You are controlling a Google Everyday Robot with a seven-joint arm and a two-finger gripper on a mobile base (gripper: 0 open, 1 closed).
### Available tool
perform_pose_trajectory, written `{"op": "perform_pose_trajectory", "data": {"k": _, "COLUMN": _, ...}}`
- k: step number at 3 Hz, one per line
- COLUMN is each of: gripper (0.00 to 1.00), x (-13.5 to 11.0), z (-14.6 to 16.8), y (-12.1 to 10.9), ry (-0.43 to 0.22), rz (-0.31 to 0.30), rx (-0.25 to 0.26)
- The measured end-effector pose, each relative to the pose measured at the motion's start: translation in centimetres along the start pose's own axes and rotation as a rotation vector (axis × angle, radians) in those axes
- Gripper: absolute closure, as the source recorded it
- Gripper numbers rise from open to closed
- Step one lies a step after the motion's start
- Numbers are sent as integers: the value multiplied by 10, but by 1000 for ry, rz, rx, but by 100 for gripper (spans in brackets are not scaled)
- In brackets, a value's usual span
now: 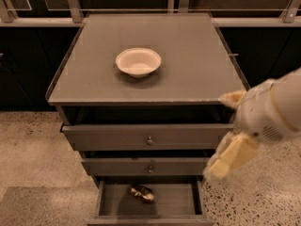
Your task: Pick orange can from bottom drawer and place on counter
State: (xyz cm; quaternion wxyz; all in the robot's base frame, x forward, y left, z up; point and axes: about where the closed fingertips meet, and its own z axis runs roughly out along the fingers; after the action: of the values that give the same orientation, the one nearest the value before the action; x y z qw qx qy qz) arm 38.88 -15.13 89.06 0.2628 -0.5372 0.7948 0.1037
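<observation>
Dark grey bottom drawer [175,200] being cropped at lower edge, small shiny brownish-orange can [142,193] lying inside, long axis running roughly left-right, cream gripper [230,152] hovering at right, its opening impossible to tell.

White arm [277,105], right-side yellowish end effector [229,157]

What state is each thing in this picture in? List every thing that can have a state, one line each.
orange can: lying on the bottom drawer's floor, not held.
bottom drawer: pulled open.
middle drawer: pulled out slightly.
top drawer: pulled out slightly.
bowl: upright on the counter, looks empty.
counter: carries the bowl.
gripper: in the air right of the drawers, apart from the can.
</observation>
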Motion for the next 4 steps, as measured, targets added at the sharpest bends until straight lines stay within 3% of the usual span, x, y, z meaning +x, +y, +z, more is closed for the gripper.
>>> {"op": "perform_pose_trajectory", "data": {"k": 1, "gripper": 0, "x": -2, "z": 90, "y": 40, "ry": -136, "rz": 133, "rx": -131}}
{"op": "perform_pose_trajectory", "data": {"k": 2, "gripper": 0, "x": 26, "z": 174, "y": 67, "ry": -123, "rz": 272, "rx": -203}}
{"op": "perform_pose_trajectory", "data": {"k": 3, "gripper": 0, "x": 33, "z": 188, "y": 59, "ry": -128, "rz": 313, "rx": -153}}
{"op": "perform_pose_trajectory", "data": {"k": 4, "gripper": 0, "x": 52, "z": 202, "y": 65, "ry": -120, "rz": 380, "rx": -178}}
